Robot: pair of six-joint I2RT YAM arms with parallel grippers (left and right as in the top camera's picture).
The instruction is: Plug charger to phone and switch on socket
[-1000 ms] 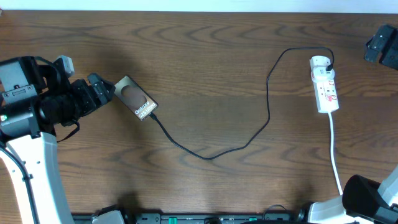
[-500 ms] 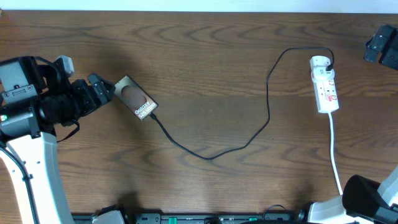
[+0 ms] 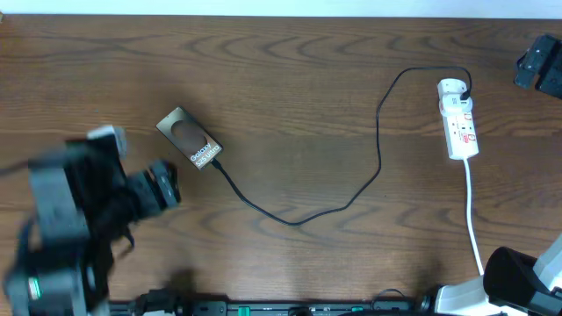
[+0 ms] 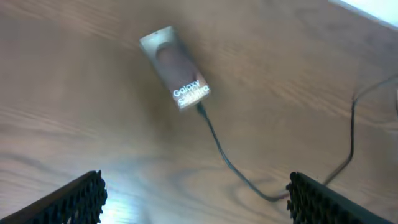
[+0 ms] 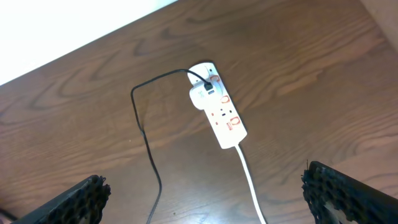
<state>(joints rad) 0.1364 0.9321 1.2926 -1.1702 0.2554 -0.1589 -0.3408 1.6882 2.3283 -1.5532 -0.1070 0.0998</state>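
Left claw: your left claw (image 4: 198, 204) stands wide apart and holds nothing. Its two dark ridged fingers sit at the bottom corners of the left wrist view, with bare wood between them. From overhead it shows only as a blur at the near left of the bench, apart from the phone.
Right claw: your right claw (image 5: 214, 200) is spread wide too and is empty. Its fingers sit at the bottom corners of the right wrist view, up above the bench and touching nothing.
Phone: the phone (image 3: 189, 139) lies flat and screen up on the left half of the bench (image 3: 290, 79), set at a slant. You can read the white "Galaxy" lettering beside the dark oval on its glossy brown screen.
Charger cable: the thin black charger cable (image 3: 379, 149) meets the phone at the short edge by the lettering. It sags in a curve across the middle of the bench, then climbs and loops over to the power strip.
Power strip: the white power strip (image 3: 460, 123) lies on the right side of the bench, well apart from the phone, with its round end toward the far edge. The cable's other end goes in at that round end. Red markings show on its top, but you cannot tell from these views whether the switch is on.
White cord: the thick white cord (image 3: 472, 211) leaves the strip's near end and runs toward the near edge of the bench.
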